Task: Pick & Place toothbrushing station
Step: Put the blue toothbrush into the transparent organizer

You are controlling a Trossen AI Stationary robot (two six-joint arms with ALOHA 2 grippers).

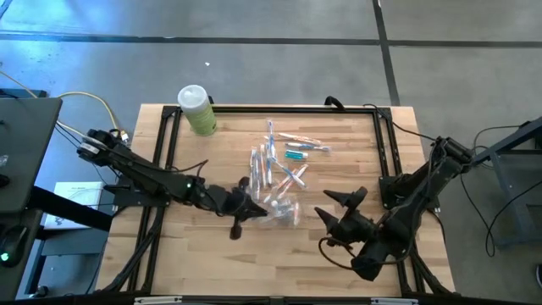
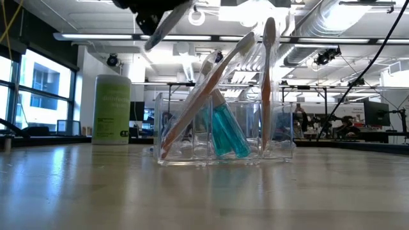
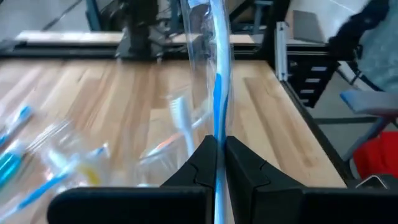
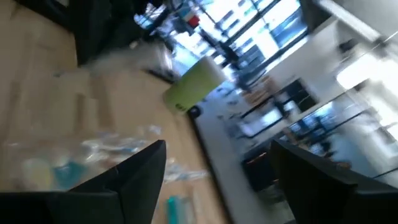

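Clear plastic holder (image 2: 223, 131) contains leaning toothbrush sticks (image 2: 201, 96) and teal tube (image 2: 227, 131).

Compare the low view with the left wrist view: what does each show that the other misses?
Only the low view shows the clear holder standing upright on the table, with two toothbrushes and a teal tube leaning in it, and the green bottle behind.

Only the left wrist view shows the left gripper shut on a clear blue-striped toothbrush, with loose toothbrushes lying on the wood beyond.

Both show the wooden tabletop and toothbrush parts of the set; neither clearly shows the right gripper.
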